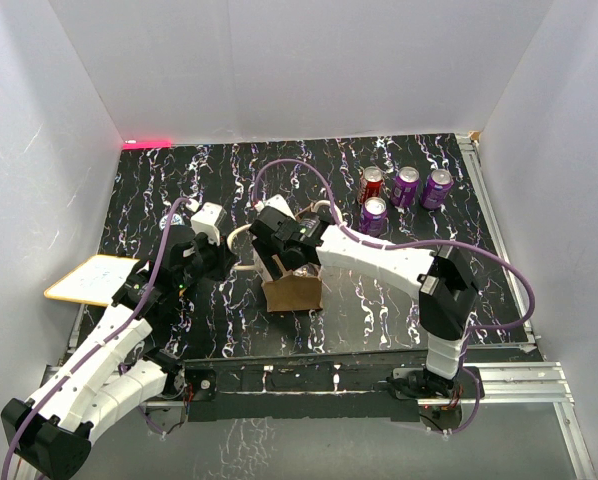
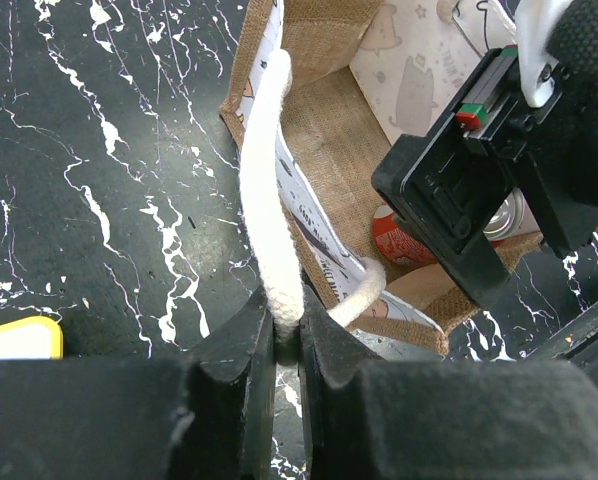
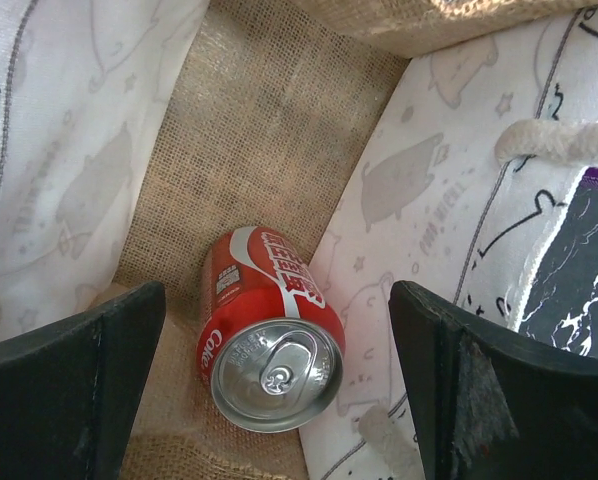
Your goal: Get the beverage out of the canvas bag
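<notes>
The tan canvas bag point(image 1: 294, 290) stands upright at the table's middle front. My left gripper point(image 2: 287, 335) is shut on one cream-white rope handle point(image 2: 264, 200) and holds it out to the bag's left side. My right gripper point(image 3: 279, 380) is open, inside the bag's mouth, its fingers wide on either side of a red cola can point(image 3: 267, 330). The can stands tilted on the bag's burlap floor, top toward the camera, not touched by either finger. The can also shows in the left wrist view point(image 2: 399, 240), partly hidden by the right gripper's body point(image 2: 499, 150).
A red can point(image 1: 371, 184) and three purple cans point(image 1: 407, 186) stand at the back right. A yellow-edged white board point(image 1: 91, 279) lies at the left edge. The bag's second handle point(image 3: 554, 140) hangs by my right finger.
</notes>
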